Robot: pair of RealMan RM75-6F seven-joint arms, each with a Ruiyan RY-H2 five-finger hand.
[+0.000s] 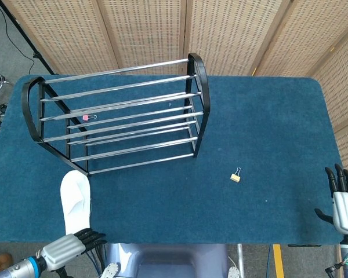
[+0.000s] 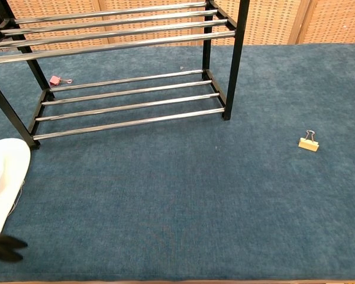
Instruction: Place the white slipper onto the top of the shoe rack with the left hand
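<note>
The white slipper is touched at its heel by the left hand, low on the blue tablecloth before the shoe rack. The right hand is spread, empty. No writing is legible.

One slipper, two binder clips

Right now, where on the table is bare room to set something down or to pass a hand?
Widest bare patch: between the shoe rack, the yellow binder clip and the table's near edge. The cloth right of the clip, up to the right hand, is also bare. Crowded: the near-left corner, where the left hand touches the white slipper beside the rack's foot.
</note>
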